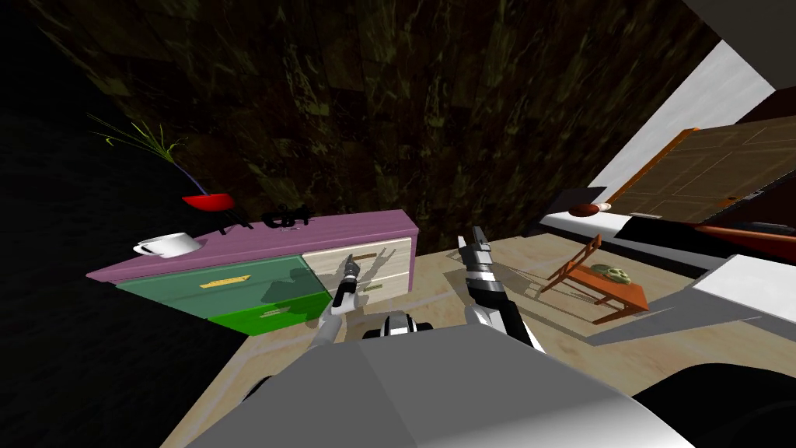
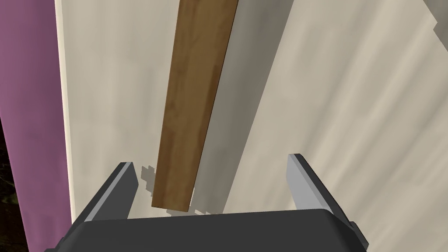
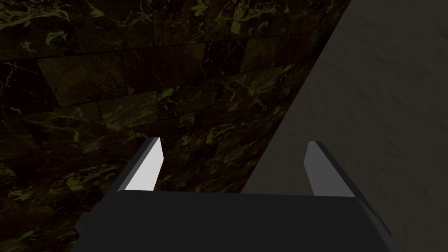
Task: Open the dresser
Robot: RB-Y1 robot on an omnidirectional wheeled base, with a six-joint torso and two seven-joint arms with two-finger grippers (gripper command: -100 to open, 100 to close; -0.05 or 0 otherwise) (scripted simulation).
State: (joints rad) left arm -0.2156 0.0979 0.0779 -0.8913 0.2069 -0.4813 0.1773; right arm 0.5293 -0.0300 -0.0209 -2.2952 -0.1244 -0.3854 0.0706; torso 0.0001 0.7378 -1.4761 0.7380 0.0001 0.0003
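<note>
Two fingers of the left tool (image 2: 211,160) stand apart astride the brown handle (image 2: 192,100), which points away lengthwise.

The purple-topped dresser (image 1: 311,229) stands at the robot's eleven o'clock, its green drawers beside cream ones. The left gripper (image 1: 351,261) is at the upper cream drawer (image 1: 396,260), near its brown handle (image 1: 371,254). The right gripper (image 1: 476,235) hangs at twelve. A white cup (image 1: 167,245) and a red bowl (image 1: 208,202) sit on top. At two o'clock stands a wooden chair (image 1: 614,294).
</note>
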